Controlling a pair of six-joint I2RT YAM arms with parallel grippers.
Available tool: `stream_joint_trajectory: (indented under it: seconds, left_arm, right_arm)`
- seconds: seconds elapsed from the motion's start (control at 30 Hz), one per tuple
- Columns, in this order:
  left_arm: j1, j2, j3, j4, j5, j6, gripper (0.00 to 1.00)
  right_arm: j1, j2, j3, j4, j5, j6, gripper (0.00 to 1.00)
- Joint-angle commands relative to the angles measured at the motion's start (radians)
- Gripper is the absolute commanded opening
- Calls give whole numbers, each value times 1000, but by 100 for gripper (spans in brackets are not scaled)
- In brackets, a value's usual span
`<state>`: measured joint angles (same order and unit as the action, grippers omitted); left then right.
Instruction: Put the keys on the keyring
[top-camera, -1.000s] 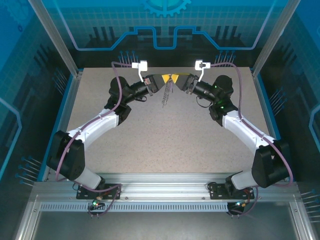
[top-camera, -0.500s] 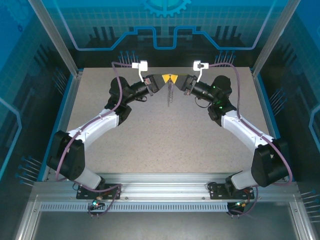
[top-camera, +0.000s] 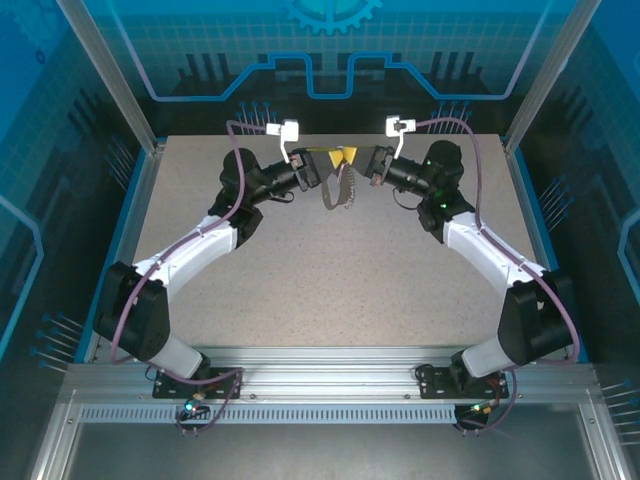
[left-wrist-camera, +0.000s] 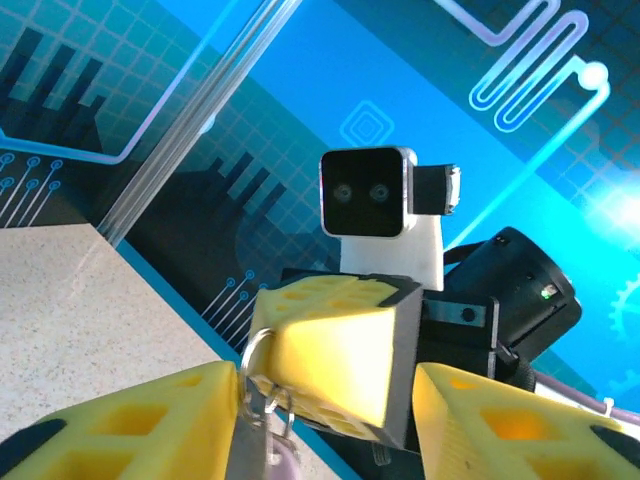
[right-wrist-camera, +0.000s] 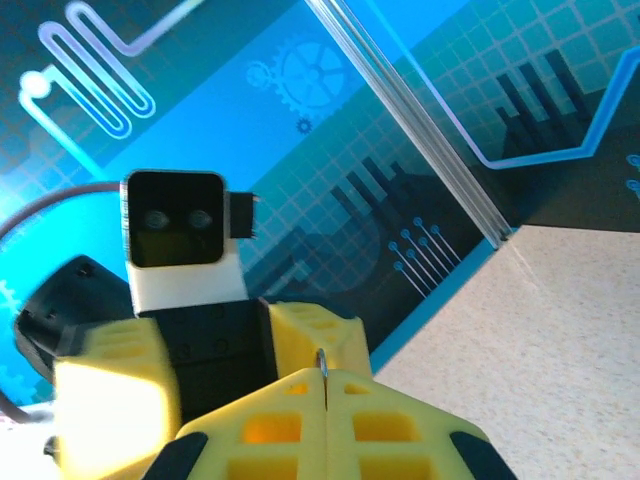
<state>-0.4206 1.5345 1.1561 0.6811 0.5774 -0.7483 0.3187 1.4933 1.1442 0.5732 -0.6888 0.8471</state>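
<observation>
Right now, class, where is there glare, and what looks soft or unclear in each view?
Left wrist: glare whitens the backdrop at far right; near fingers soft, keyring fairly crisp. Right wrist: backdrop bleaches at lower left. Top: even light, keyring too small for detail.

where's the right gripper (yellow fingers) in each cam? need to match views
Top external: right gripper, blocky yellow fingers, far centre near the table's back edge.
Left wrist: right gripper mid-frame, a yellow block below its black-faced camera.
Right wrist: right gripper bottom centre, fingers shut on a thin metal sliver.
Shared landmark: the speckled beige tabletop.
</observation>
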Motion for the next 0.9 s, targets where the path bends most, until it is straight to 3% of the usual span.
stream_joint_trajectory:
  seconds: [0.0, 0.2, 0.43, 0.7, 0.87]
  left_arm:
    - [22, -22, 66, -104, 44, 93, 58]
    - [55, -1, 146, -269, 115, 193, 67]
    - [89, 62, 272, -487, 213, 325, 69]
    - [101, 139, 399, -691, 323, 448, 55]
    - [101, 157, 413, -698, 344, 450, 51]
  right_arm:
    - [-40, 25, 70, -77, -94, -74, 0]
    - [-98, 80, 130, -144, -213, -121, 0]
    - [-125, 146, 219, -249, -349, -206, 0]
    - [-124, 171, 267, -355, -420, -276, 0]
    - [-121, 175, 266, -361, -429, -281, 0]
